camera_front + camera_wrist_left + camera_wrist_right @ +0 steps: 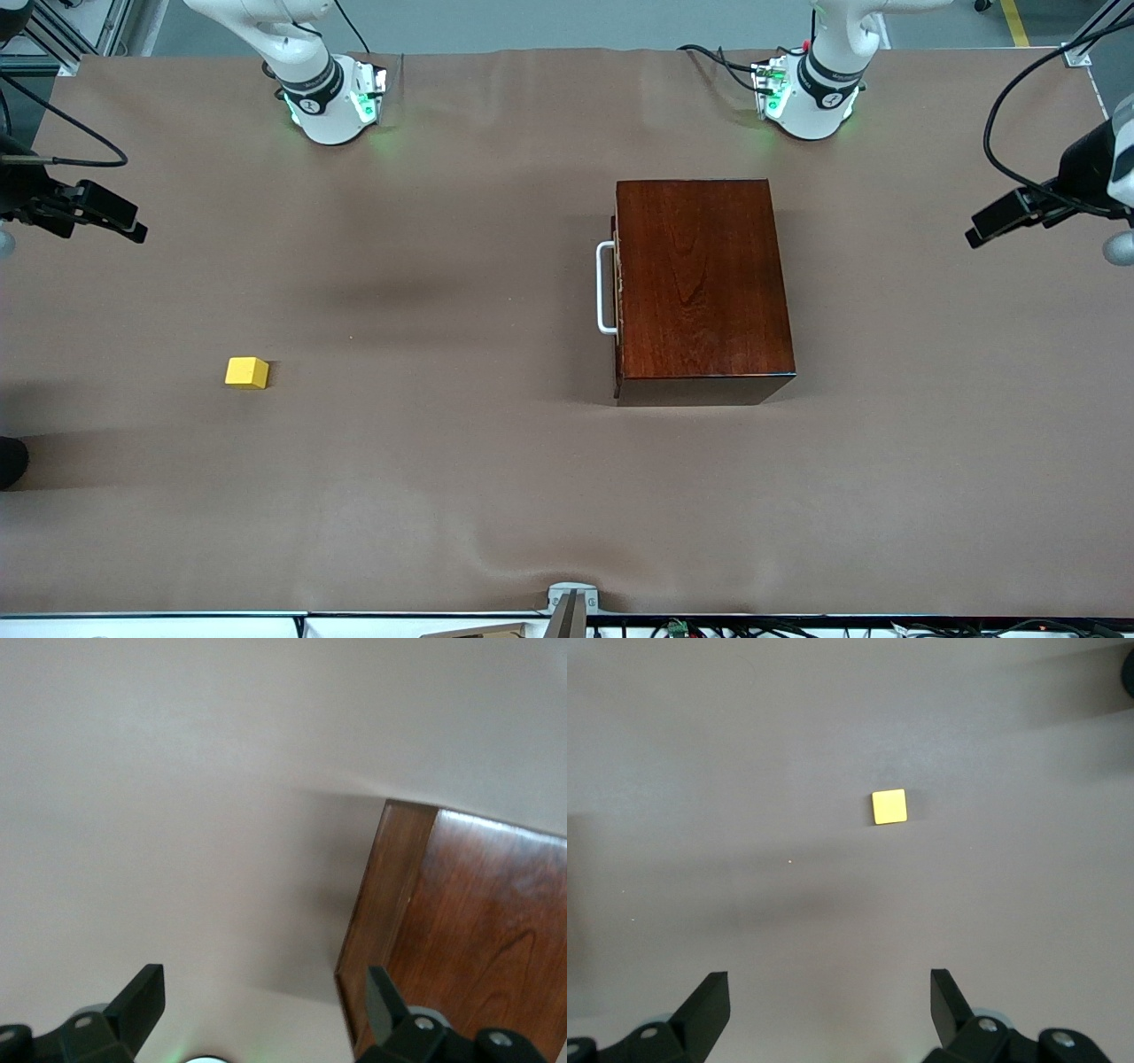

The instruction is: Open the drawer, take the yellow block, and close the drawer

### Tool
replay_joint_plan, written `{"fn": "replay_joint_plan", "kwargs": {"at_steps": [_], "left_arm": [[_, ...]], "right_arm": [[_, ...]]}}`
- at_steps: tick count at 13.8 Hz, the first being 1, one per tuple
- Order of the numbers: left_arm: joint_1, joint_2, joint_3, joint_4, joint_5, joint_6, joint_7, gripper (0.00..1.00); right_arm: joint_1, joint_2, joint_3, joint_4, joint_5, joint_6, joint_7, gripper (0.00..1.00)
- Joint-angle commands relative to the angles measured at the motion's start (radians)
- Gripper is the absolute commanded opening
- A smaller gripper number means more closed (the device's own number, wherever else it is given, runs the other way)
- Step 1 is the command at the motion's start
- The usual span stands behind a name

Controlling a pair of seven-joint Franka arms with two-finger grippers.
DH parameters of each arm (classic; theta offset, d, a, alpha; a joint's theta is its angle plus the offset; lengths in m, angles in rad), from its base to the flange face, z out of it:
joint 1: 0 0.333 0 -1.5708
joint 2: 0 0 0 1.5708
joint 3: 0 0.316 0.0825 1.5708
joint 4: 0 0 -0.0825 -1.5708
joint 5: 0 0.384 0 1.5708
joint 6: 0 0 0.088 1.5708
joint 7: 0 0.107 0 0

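No readable labels or writing anywhere that we can spot. The drawer [617,285] sits pushed shut in the mahogany box [700,279] at the left arm's end of the table [496,478], white handle [605,287] facing the right arm's end. The yellow block [246,372] lies on the table well apart from it, toward the right arm's end. Left gripper [264,1005] hangs with fingers spread over the table by the box corner, we think. Right gripper [829,1008], fingers also apart, hangs above the table near the block.

High front camera – 2 wrist cameras downward
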Motion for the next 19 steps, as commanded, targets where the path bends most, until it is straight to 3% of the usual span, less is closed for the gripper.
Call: {"fn": "replay_joint_plan", "kwargs": {"at_steps": [1,7,19], "left_arm": [[0.024,-0.029,-0.077,-0.027,0.064,-0.017,0.074,1.00],[0.036,-0.066,-0.085,-0.024,0.062,-0.040,0.258,1.00],[0.070,-0.057,-0.111,-0.003,0.047,-0.040,0.260,1.00]], "right_arm": [[0.002,-0.017,0.001,-0.006,-0.010,-0.002,0.003,1.00],[0.008,-0.016,0.001,-0.006,-0.010,-0.005,0.003,1.00],[0.010,-0.016,0.001,-0.006,-0.010,-0.003,0.003,1.00]]}}
